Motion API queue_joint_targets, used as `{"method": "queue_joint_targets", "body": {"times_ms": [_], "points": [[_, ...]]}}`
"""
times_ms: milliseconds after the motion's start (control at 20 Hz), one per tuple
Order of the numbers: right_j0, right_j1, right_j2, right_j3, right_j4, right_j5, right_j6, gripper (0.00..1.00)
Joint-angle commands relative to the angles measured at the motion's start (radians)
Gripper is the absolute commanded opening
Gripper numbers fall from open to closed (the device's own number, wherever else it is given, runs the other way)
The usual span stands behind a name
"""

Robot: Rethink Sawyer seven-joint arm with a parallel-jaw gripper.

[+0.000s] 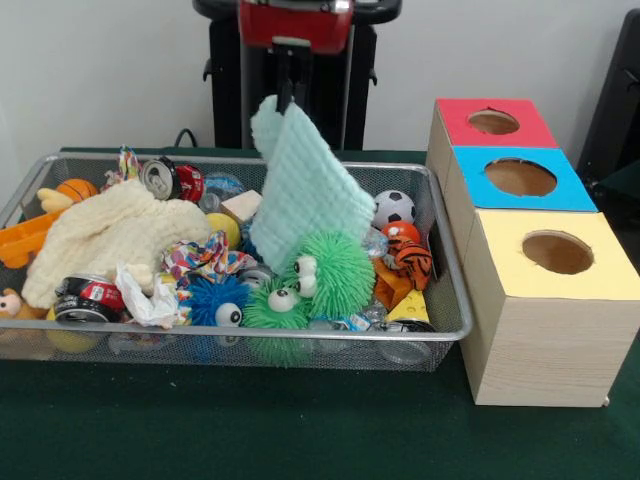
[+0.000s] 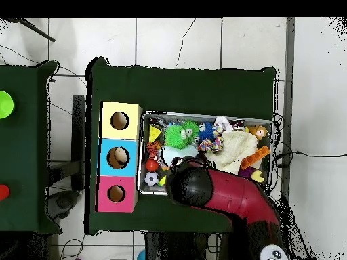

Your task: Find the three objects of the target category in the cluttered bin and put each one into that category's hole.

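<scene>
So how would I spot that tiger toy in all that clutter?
Find the wire bin beside the three boxes. At its end nearest the boxes, just below the small soccer ball, sits the tiger toy: the only orange thing with black stripes.

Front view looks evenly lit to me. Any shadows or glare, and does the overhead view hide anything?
Front view: soft, even light, small bright highlights on the cans, and the hole in the yellow box is tan inside. Overhead view: the arm covers part of the bin along its lower edge.
</scene>
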Motion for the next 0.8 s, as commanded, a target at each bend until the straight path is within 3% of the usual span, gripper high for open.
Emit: {"method": "queue_joint_targets", "body": {"times_ms": [50,300,800], "points": [[-0.121,-0.102,0.144,0.022,0.011,0.163,-0.158,0.0],[-0.222,-0.153,0.199,0.003,-0.007,0.243,-0.258,0.0],[-0.364,-0.236,0.298,-0.037,-0.04,0.378,-0.368,0.0]]}}
